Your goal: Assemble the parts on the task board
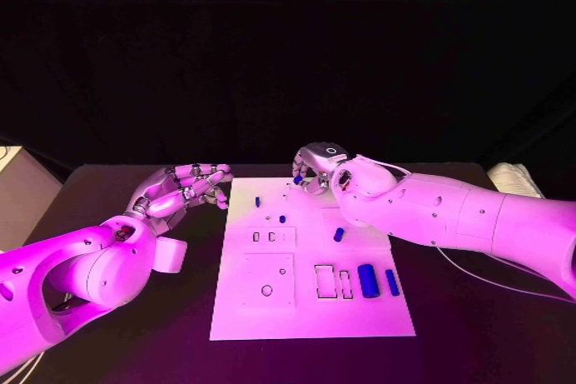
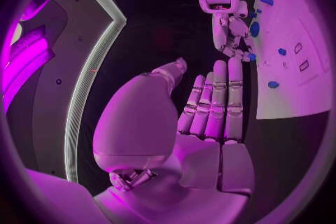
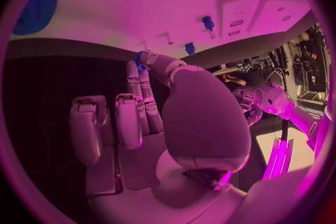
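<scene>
Right hand fingers pinching one blue part, left hand open, roughly five parts on task board

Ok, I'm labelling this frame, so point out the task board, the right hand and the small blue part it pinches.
task board [image 1: 246, 313]: head view, bare white area near its front left corner.
right hand [image 1: 324, 166]: head view, middle of the hand.
small blue part [image 1: 298, 180]: head view, its visible body at the fingertips.
</scene>
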`<control>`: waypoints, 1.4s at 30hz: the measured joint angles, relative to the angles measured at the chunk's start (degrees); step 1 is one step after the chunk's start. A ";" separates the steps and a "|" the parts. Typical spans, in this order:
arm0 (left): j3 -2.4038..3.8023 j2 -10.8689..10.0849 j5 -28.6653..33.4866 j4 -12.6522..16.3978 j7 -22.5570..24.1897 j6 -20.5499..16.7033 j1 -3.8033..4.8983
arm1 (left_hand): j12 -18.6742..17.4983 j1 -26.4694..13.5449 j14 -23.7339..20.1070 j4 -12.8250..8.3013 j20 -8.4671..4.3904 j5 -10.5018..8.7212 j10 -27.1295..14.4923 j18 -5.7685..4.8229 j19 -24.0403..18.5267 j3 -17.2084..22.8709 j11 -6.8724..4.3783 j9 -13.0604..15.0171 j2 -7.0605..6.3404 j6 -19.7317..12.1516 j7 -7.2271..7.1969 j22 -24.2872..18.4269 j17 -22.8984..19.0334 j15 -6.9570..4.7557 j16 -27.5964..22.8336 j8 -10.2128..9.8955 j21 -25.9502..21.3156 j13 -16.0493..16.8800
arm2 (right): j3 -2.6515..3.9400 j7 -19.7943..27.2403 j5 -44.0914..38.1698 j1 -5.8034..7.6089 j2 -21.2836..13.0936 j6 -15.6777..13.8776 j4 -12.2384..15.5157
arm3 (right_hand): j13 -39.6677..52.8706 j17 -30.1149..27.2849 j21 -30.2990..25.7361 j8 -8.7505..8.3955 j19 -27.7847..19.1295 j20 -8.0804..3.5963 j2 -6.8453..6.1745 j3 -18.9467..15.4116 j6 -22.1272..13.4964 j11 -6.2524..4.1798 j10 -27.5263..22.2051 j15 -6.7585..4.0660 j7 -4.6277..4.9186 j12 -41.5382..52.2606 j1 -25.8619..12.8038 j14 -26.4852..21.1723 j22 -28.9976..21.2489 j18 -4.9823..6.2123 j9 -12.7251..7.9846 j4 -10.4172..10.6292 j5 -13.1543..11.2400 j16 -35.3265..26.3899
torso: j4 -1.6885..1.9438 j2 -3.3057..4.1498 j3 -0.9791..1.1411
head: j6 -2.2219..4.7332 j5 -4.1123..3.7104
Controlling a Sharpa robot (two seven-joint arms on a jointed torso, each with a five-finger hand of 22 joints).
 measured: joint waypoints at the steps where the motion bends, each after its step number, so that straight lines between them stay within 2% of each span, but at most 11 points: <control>1: 0.00 0.00 0.00 0.00 -0.01 0.01 0.00 | 0.00 0.00 0.00 0.00 0.00 0.00 0.00 0.00 0.00 0.00 0.00 0.00 0.00 0.00 0.00 0.01 0.00 0.00 0.00 0.00 0.00 0.00 | 0.00 0.00 0.00 -0.03 0.38 -0.04 -0.54 | 0.00 0.00 0.00 0.00 0.00 0.00 0.00 0.00 0.00 0.00 0.00 0.00 0.00 0.00 0.00 0.00 0.00 0.00 0.03 0.00 0.00 0.00 | 0.02 0.01 0.00 | -0.01 0.02; 10: 0.00 -0.05 0.00 0.09 -0.09 0.07 0.06 | 0.00 0.00 0.00 0.00 0.00 0.00 0.00 0.00 0.00 0.00 0.00 0.00 0.00 0.00 0.00 0.09 0.00 0.00 0.00 0.00 0.00 0.00 | -0.01 0.02 0.09 -0.12 2.27 -0.09 -3.19 | 0.02 -0.01 0.00 -0.12 0.00 0.00 0.02 -0.01 -0.07 0.00 0.00 0.00 0.04 -0.45 -0.04 0.00 -0.01 0.00 0.23 0.00 -0.34 0.00 | 0.06 0.12 -0.03 | 0.04 0.16; 31: 0.06 -0.08 0.00 0.14 -0.24 0.08 0.24 | 0.00 0.00 0.00 0.00 0.00 0.00 0.00 0.00 0.00 0.00 0.00 0.01 0.00 0.00 0.00 0.07 -0.01 0.00 0.00 0.00 0.00 0.00 | -0.07 0.26 0.40 -0.60 3.71 -0.03 -3.91 | 0.40 -0.01 0.00 0.04 0.00 0.00 0.26 -0.10 -0.28 0.00 0.00 0.00 0.05 -0.88 -0.31 0.00 -0.03 0.01 0.17 -0.06 -0.77 0.00 | -0.04 0.22 -0.02 | -0.31 0.58; 42: 0.09 -0.01 -0.01 0.13 -0.29 0.10 0.31 | 0.00 0.00 0.00 0.00 0.01 0.00 0.00 0.00 0.01 0.00 0.00 0.01 0.00 0.00 0.00 0.17 -0.01 0.00 0.00 0.00 0.39 0.00 | -0.09 0.50 0.70 -0.84 4.51 0.19 -4.50 | 0.82 0.04 0.00 0.01 0.00 0.00 0.11 -0.11 -0.46 0.00 0.00 0.00 0.04 -0.85 -0.47 0.00 -0.03 0.01 0.29 -0.07 -0.89 0.00 | -0.01 0.24 -0.08 | -0.44 0.52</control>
